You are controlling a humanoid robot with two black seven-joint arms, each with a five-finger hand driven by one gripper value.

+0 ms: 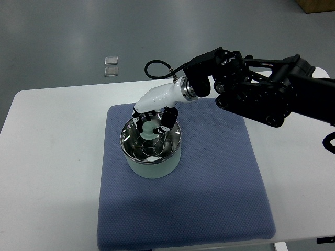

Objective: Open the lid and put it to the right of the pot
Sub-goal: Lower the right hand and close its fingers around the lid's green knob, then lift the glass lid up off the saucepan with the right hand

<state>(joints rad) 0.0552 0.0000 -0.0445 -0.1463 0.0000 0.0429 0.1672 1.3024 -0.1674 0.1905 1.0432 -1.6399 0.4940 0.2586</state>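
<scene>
The pot [151,150] stands on the blue mat [209,198], toward the mat's far left corner. Its glass lid [152,141] is still on, and the right hand [153,121] grasps the lid's knob [148,130]; fingers partly hide the knob. Nothing else stands nearby.

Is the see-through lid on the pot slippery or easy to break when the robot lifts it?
The lid looks like glass, so probably stiff, smooth and breakable if dropped. The right robot hand grips its small knob, which may slip. Being round, it might roll if set on edge.
</scene>
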